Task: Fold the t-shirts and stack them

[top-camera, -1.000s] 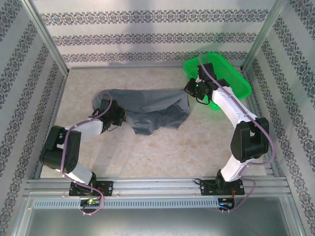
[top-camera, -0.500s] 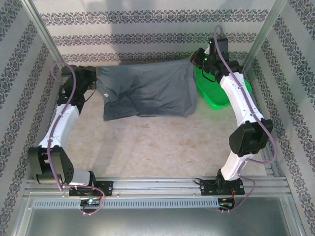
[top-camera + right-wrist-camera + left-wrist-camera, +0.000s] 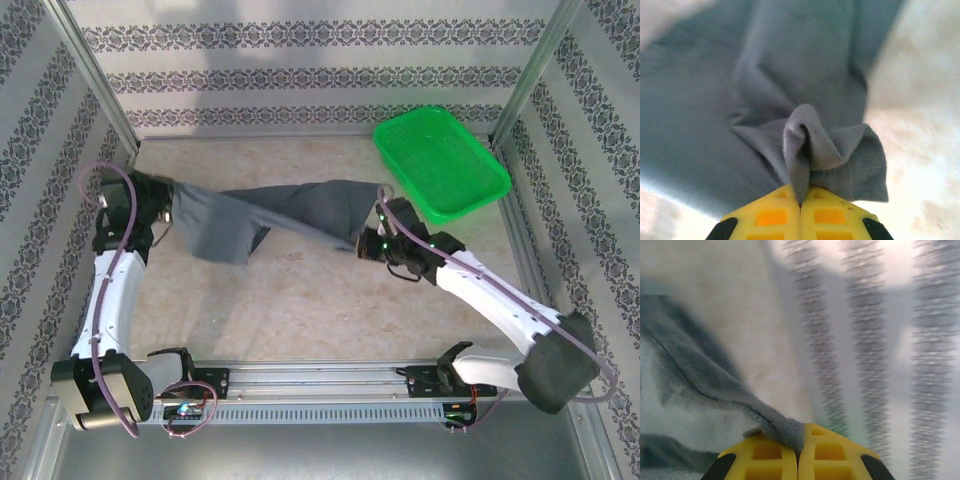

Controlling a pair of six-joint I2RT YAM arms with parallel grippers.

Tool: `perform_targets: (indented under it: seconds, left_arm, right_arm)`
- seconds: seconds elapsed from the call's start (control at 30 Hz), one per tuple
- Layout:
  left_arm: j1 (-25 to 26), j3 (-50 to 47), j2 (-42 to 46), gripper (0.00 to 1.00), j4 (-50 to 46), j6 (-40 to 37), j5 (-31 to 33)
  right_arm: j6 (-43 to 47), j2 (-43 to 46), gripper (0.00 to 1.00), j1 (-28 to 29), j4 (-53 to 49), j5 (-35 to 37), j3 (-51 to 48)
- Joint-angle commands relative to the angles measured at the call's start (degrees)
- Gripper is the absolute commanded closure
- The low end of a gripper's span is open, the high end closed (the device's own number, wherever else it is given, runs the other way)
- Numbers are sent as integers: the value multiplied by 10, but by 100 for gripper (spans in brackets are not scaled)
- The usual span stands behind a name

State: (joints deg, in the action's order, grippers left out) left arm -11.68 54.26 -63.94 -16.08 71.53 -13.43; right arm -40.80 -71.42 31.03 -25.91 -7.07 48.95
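t-shirt (image 3: 300, 205) lowered, now twisted, left claw (image 3: 172, 206) and right claw (image 3: 366, 240) clamped on it

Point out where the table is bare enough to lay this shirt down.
Largest free patch: the table near middle, bordered by the stretched t-shirt, both arms and the front rail. A narrower bare strip runs between the t-shirt and the back wall. Crowded: the band between left gripper and right gripper, and the green basket corner.

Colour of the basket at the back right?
The basket is bright green; clearest in the top external view.
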Motion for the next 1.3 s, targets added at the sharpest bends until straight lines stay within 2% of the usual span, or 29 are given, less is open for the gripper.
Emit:
perform_targets:
  seconds: [0.0, 0.03, 0.1, 0.17, 0.23, 0.3, 0.33, 0.43, 0.5, 0.67, 0.8, 0.87, 0.97, 1.1, 1.27]
  left_arm:
    - [-4, -49, 36, 100, -82, -22, 29]
    - [-4, -61, 43, 100, -89, -25, 33]
    - [-4, -67, 57, 100, -116, -30, 49]
    - [-4, -59, 69, 100, -148, -37, 76]
    - [-4, -45, 79, 100, -178, -45, 106]
    - [-4, -36, 80, 100, -187, -53, 116]
    - [-4, -34, 80, 100, -187, -53, 115]
    - [-5, -31, 78, 100, -190, -54, 116]
    - [-4, -34, 78, 100, -185, -52, 112]
    - [-4, -35, 75, 100, -177, -52, 94]
    - [-4, -35, 76, 100, -176, -54, 91]
    - [-4, -36, 75, 100, -174, -53, 91]
    - [-4, -34, 72, 100, -168, -52, 87]
    - [-4, -31, 71, 100, -165, -54, 83]
    - [-4, -31, 71, 100, -165, -55, 79]
  right_arm:
    - [0, -36, 80, -27, 14, -103, -31]
    - [3, -44, 68, -28, 6, -125, -27]
    - [9, -38, 54, -26, -21, -117, -15]
    - [0, -16, 44, -31, -42, -71, -16]
    - [-22, -5, 41, -59, -49, -43, -26]
    - [-51, -11, 42, -90, -52, -36, -35]
    - [-66, -20, 45, -98, -56, -32, -34]
    - [-114, -53, 56, -93, -63, -21, -28]
    - [-158, -70, 59, -82, -64, -24, -28]
    - [-338, -26, 59, -89, -98, -28, -73]
    - [-508, 47, 53, -80, -60, -42, -123]
    - [-589, 58, 51, -65, -42, -51, -146]
    - [-687, 55, 52, -51, 40, -75, -201]
    - [-765, 45, 54, -45, 124, -85, -242]
    - [-810, 36, 56, -43, 157, -92, -258]
